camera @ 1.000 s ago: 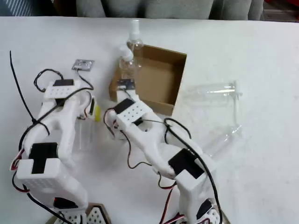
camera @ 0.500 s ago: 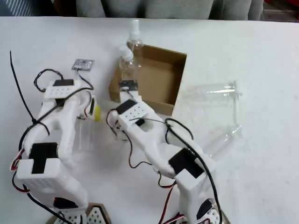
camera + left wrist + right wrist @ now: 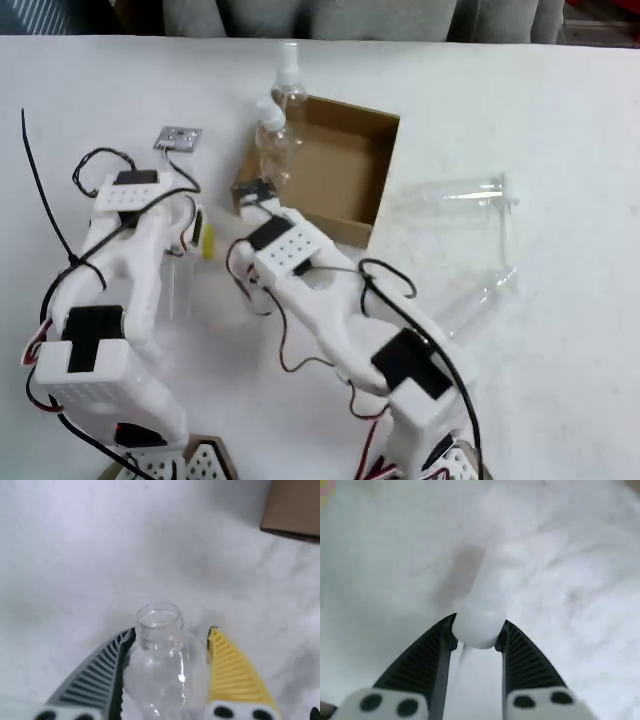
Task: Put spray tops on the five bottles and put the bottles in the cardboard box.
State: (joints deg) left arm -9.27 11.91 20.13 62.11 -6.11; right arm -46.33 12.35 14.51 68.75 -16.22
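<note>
Clear, uncapped bottle (image 3: 160,672) is clamped in the left gripper (image 3: 171,632) between the table's (image 3: 560,120) left edge and the box (image 3: 345,175); the right gripper (image 3: 478,621) pinches a spray top (image 3: 476,631), which probably needs aligning over the bottle's neck next.

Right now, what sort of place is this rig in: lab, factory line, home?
Probably a lab or office bench, not a factory line: a plain white table, small arms with loose exposed wires, grey upholstered seating along the far edge, and a cardboard box as a prop.
</note>
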